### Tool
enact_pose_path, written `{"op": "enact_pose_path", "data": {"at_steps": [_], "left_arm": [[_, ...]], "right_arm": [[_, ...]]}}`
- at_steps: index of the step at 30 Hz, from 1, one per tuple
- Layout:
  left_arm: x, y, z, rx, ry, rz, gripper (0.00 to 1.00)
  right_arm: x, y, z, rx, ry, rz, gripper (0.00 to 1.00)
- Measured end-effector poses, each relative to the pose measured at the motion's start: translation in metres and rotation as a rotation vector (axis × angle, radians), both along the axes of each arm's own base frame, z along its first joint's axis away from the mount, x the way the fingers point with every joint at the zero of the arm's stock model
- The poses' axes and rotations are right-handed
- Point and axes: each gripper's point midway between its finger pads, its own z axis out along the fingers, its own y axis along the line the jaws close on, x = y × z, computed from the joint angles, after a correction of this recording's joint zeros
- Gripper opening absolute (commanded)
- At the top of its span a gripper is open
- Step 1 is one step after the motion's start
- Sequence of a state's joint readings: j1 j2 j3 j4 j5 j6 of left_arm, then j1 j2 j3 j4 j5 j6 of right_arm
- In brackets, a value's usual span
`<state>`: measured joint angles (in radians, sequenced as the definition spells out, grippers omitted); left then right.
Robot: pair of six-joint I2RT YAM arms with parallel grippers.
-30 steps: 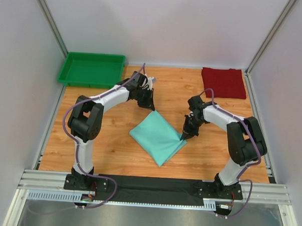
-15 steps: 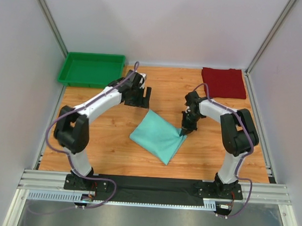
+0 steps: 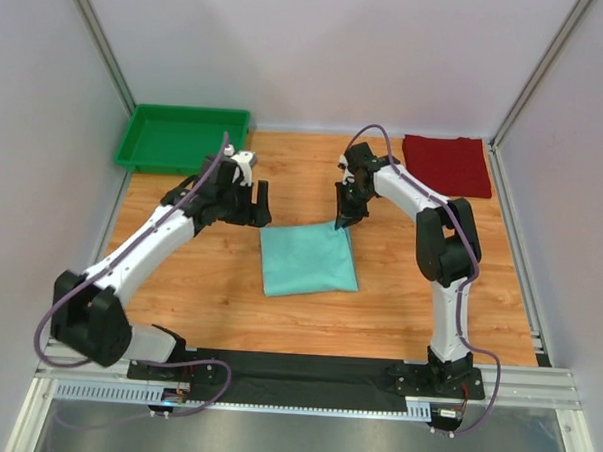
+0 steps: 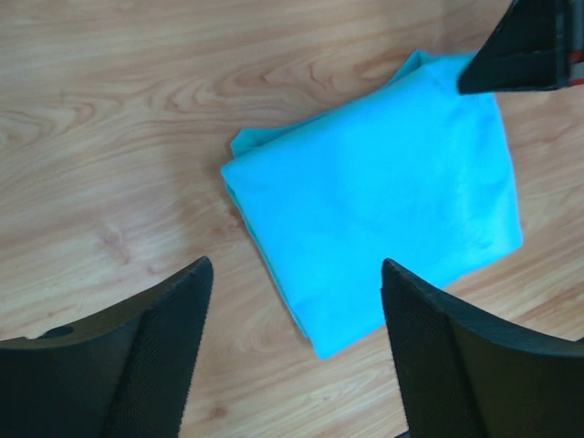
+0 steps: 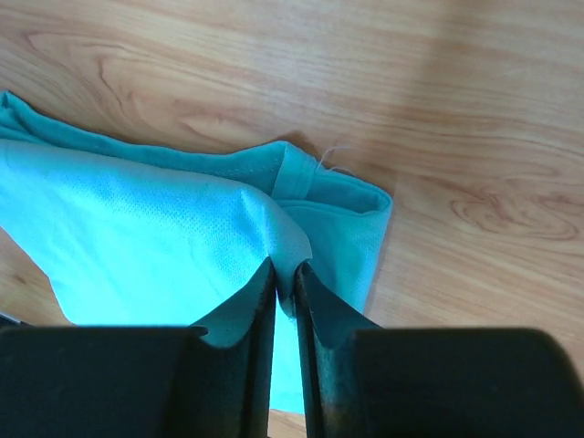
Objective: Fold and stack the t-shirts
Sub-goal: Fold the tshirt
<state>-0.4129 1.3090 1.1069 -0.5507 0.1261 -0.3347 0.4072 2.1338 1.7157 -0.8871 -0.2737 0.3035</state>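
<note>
Swung round, the green shirt (image 3: pixel 308 260) now lies square on the counter (image 3: pixel 399 290); left tool (image 3: pixel 254 212) spread, right tool (image 3: pixel 344 218) pinches its corner (folding looks done).

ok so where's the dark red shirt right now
In the top view the dark red t-shirt lies folded flat at the far right corner of the table, beyond the right arm and apart from the teal t-shirt in the middle.

Wooden table (image 3: pixel 228 308) between plain, seemingly white walls (image 3: pixel 329 47).

Far corners — tray (image 3: pixel 180 141), red shirt (image 3: pixel 446 164).
</note>
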Motion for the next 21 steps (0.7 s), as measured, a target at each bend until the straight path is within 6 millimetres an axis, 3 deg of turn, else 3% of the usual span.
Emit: {"op": "enact_pose_path", "data": {"at_steps": [3, 10, 14, 16, 21], "left_arm": [[0.022, -0.014, -0.033, 0.026, 0.091, -0.053, 0.70], [0.095, -0.055, -0.072, 0.000, 0.160, -0.107, 0.55], [0.125, -0.069, -0.092, 0.002, 0.182, -0.111, 0.35], [0.130, -0.073, -0.107, 0.006, 0.219, -0.115, 0.24], [0.116, -0.070, -0.140, 0.034, 0.345, -0.118, 0.16]], "right_arm": [[-0.004, -0.003, 0.000, -0.010, 0.012, 0.014, 0.01], [-0.006, -0.010, -0.001, -0.022, 0.026, 0.013, 0.01], [-0.004, -0.014, -0.001, -0.020, 0.028, 0.006, 0.00], [-0.004, -0.014, -0.001, -0.016, 0.029, 0.005, 0.00], [-0.002, -0.018, 0.000, -0.011, 0.032, -0.010, 0.00]]}}
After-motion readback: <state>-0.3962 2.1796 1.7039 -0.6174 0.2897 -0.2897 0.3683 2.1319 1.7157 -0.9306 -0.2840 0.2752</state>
